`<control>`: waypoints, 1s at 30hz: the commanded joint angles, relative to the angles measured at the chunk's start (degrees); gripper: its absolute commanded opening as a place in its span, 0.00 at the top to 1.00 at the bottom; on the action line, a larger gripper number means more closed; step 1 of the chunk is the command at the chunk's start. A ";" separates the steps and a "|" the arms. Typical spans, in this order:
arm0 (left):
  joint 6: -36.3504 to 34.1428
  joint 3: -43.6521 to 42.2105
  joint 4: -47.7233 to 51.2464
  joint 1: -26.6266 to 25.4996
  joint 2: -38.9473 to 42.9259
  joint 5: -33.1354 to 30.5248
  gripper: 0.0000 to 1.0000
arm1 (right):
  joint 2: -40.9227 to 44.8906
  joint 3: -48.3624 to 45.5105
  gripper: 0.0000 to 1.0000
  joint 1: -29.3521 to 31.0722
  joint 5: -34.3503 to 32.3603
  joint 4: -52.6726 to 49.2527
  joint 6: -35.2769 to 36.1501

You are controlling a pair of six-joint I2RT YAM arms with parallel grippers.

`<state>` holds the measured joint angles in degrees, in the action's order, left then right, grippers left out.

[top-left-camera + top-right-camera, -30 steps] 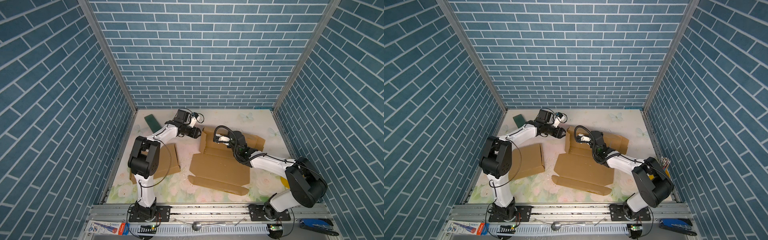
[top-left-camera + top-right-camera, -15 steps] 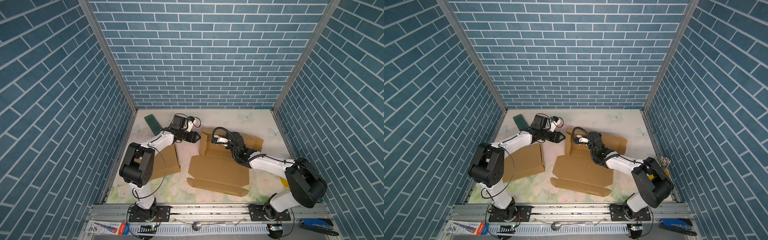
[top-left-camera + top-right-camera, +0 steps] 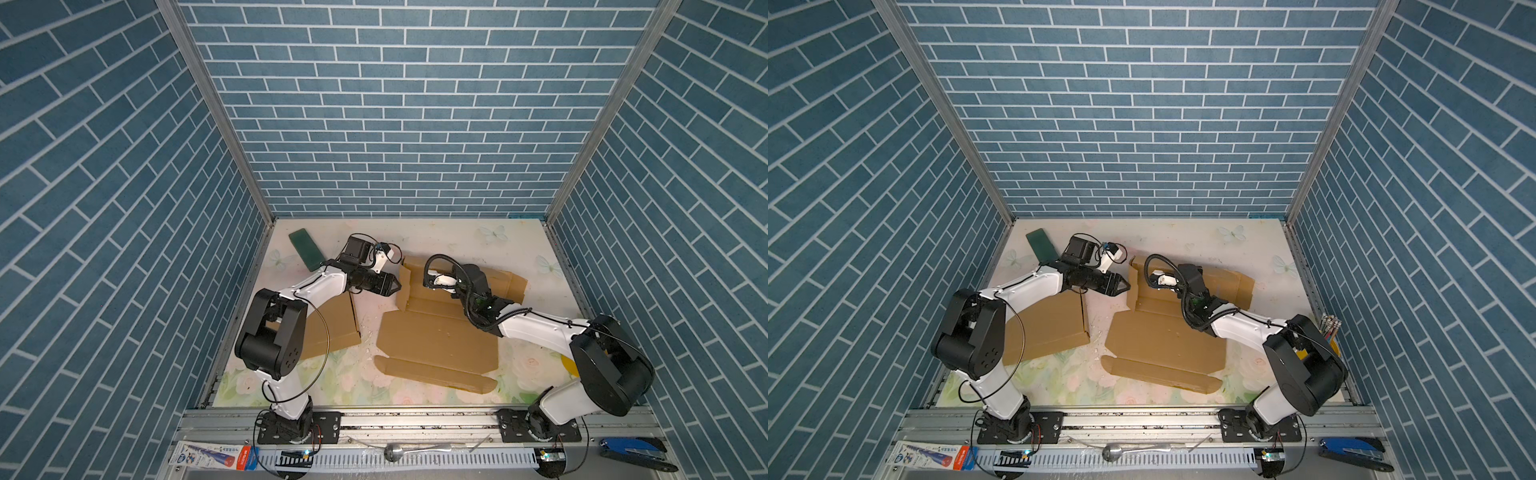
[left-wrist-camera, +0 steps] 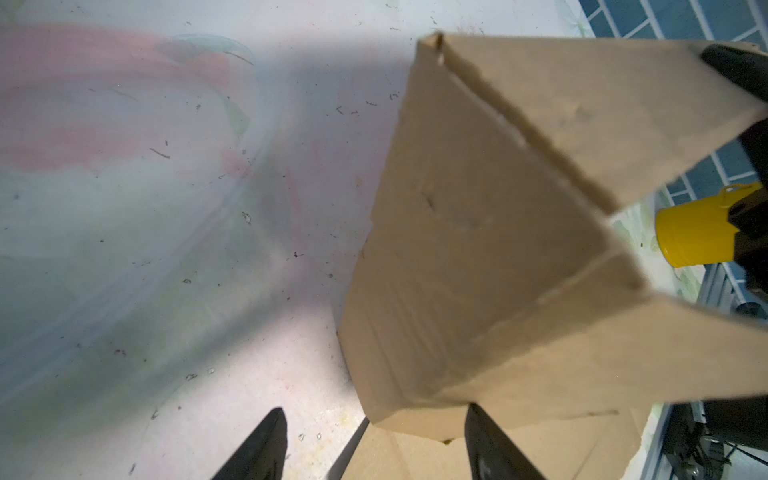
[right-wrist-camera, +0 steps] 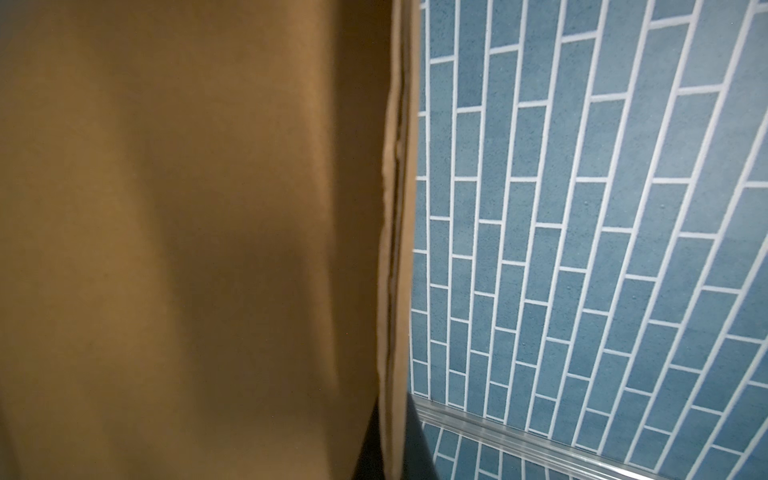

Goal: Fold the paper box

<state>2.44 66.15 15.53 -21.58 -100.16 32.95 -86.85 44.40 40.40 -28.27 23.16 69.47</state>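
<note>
The left gripper point(image 3: 394, 286) gapes wide just beside the raised flap of the unfolded brown cardboard box point(image 3: 436, 338); the right gripper point(image 5: 392, 440) is clamped on an upright panel's edge.

Robot test cell (brick-print walls point(image 3: 374, 104))

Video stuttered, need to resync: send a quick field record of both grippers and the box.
paper box: mostly flat, one side flap upright
left gripper: open, at that flap, gripping nothing
right gripper: shut on a box panel edge
spare cardboard: flat, partly under left arm
</note>
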 commanded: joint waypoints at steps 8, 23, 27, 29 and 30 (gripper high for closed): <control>1.38 -4.43 -14.38 -2.12 -0.04 -3.54 0.32 | 0.80 -0.72 1.00 0.47 1.00 -2.85 1.38; 5.78 -12.79 -33.50 -4.66 -1.58 -17.68 0.48 | 0.39 -0.37 1.00 0.49 1.38 -2.86 0.88; 5.47 -12.89 -34.79 -7.31 -2.90 -22.50 0.51 | 0.02 -0.19 1.00 0.73 1.29 -2.85 0.70; 5.21 -12.80 -34.79 -8.49 -3.58 -25.69 0.55 | 0.01 -0.19 1.00 0.92 1.34 -2.94 0.67; 5.23 -12.84 -34.78 -8.88 -3.91 -27.21 0.57 | 0.11 -0.17 1.00 1.00 1.24 -2.94 0.68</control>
<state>7.51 53.98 -17.50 -29.47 -102.43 12.97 -86.80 44.40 40.49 -28.34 22.76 69.28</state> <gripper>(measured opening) 0.441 0.053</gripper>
